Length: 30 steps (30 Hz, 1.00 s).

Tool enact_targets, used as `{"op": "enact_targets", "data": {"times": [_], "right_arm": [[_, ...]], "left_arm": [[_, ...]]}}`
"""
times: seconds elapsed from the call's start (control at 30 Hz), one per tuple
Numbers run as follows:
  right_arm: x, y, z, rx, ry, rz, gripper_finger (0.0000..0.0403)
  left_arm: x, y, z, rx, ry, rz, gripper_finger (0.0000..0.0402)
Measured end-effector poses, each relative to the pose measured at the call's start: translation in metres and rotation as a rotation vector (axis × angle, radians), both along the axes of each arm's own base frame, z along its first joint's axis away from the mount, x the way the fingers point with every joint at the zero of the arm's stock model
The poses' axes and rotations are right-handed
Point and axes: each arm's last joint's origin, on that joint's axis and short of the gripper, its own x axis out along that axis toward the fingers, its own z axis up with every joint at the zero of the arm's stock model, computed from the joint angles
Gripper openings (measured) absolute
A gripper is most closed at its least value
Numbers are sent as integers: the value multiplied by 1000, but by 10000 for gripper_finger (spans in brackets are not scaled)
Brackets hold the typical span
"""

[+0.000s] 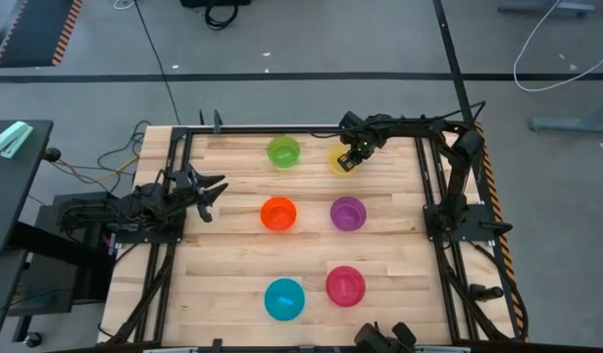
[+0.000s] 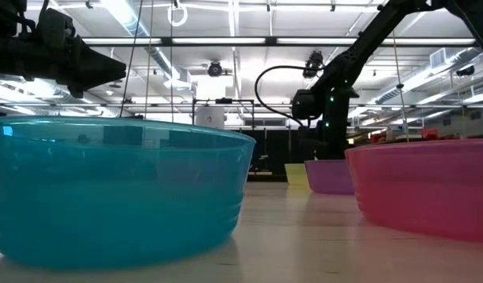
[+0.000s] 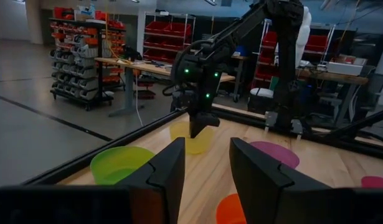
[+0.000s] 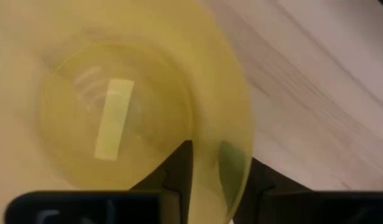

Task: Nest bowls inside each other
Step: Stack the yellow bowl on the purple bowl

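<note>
Six bowls rest upright on their bases on the wooden table: green [image 1: 283,151] and yellow [image 1: 338,162] at the far side, orange [image 1: 278,213] and purple [image 1: 348,213] in the middle, blue [image 1: 284,299] and pink-red [image 1: 345,285] near. My right gripper [image 1: 352,155] is down at the yellow bowl's right rim and closing on it. My left gripper [image 1: 215,191] hovers open at the table's left edge, left of the orange bowl, touching nothing. In the low view the blue bowl [image 2: 115,189] and the pink-red bowl [image 2: 422,185] fill the foreground. My right gripper [image 4: 207,165] straddles the yellow bowl's wall at its rim [image 4: 244,146], one finger [image 4: 179,168] inside the bowl and the other [image 4: 233,163] outside, seen through the wall. The fingers come from above, pointing down. The bowl [image 3: 194,140] still sits on the table.
Dark metal rails [image 1: 430,186] frame the table's left and right sides. Bare wood lies between the bowl rows and left of the blue bowl. In the left wrist view, shelves and tables stand in the room beyond the far edge.
</note>
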Motion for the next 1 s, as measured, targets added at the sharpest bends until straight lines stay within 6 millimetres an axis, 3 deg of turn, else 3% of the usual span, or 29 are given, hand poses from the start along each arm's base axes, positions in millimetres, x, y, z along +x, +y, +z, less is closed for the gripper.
{"op": "enact_targets", "data": {"times": [0.27,0.53,0.8,1.0], "right_arm": [[2,2,2,0,-11,-7,9],[1,5,8,-12,-11,32,5],[-11,16,53,-74,-91,32,3],[-26,43,91,-70,-116,47,2]], "left_arm": [[0,0,0,0,0,0,144],[0,0,0,0,0,0,141],[0,0,0,0,1,0,138],[0,0,0,70,36,6,146]]}}
